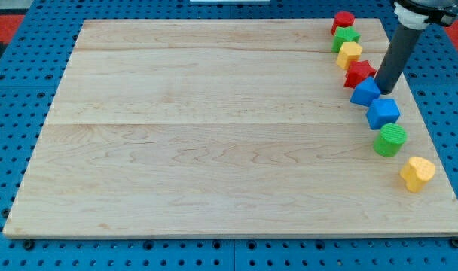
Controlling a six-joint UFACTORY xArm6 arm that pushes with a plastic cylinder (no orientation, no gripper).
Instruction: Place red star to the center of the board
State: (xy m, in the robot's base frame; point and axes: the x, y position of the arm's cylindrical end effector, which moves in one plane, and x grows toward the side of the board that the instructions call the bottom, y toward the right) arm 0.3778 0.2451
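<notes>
Wooden board (214,135), red star (359,73) beside my tip (383,91).

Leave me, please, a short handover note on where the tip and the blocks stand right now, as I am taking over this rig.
My tip is down at the board's right edge, right beside the red star on its right and just to the right of the blue triangular block; whether it touches either, I cannot tell.
The red star sits in a column of blocks along the right edge, below the yellow block and close against the blue one.
Done: nothing that shows; the star is far from the middle of the wooden board.
Left: push the star out of the column, toward the view's left and slightly downward, to the centre.
</notes>
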